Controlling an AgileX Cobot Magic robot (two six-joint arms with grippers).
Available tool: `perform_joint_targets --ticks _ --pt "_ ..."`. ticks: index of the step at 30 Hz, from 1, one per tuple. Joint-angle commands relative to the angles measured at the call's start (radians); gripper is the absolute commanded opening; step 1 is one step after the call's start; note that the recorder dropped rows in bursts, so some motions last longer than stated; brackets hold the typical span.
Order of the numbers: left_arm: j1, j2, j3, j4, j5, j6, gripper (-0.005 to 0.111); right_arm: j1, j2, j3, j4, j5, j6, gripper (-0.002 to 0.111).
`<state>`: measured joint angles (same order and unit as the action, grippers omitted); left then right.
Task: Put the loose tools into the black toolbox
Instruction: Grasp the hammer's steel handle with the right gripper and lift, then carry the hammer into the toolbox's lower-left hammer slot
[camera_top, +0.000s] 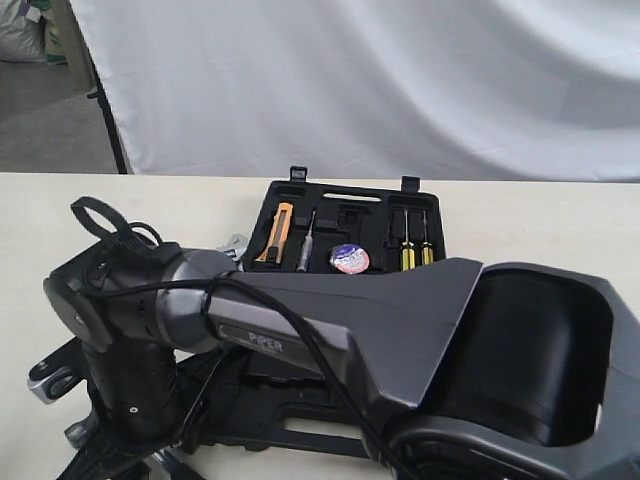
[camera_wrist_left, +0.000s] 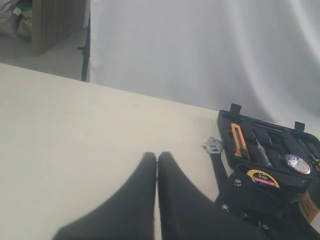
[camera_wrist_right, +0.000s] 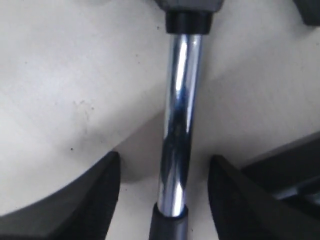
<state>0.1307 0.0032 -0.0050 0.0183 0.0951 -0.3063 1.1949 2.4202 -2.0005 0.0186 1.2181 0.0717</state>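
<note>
The hammer's steel shaft lies on the table between the fingers of my right gripper. The gripper is open, with a gap on each side of the shaft. The hammer's black handle starts just past the fingertips. In the exterior view the right arm reaches across to the near left, and the steel hammer head shows beside it. The adjustable wrench lies on the table against the black toolbox, whose far half holds a tape roll. My left gripper is shut and empty above bare table.
The toolbox's far half also holds an orange utility knife and yellow-handled screwdrivers. A yellow tape measure sits in the near half. The right arm covers most of the near half. A white cloth hangs behind the table.
</note>
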Motion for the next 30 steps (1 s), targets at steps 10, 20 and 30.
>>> perform_joint_targets --ticks 10,20,30 --pt "0.025 -0.003 -0.003 0.004 -0.007 -0.005 0.001 -0.007 0.021 -0.164 -0.054 -0.069 -0.046 0.053" --pt "0.025 -0.003 -0.003 0.004 -0.007 -0.005 0.001 -0.030 0.104 -0.164 -0.019 -0.130 -0.104 0.036" --pt "0.025 -0.003 -0.003 0.004 -0.007 -0.005 0.001 -0.030 0.035 -0.168 0.115 -0.028 -0.173 -0.001"
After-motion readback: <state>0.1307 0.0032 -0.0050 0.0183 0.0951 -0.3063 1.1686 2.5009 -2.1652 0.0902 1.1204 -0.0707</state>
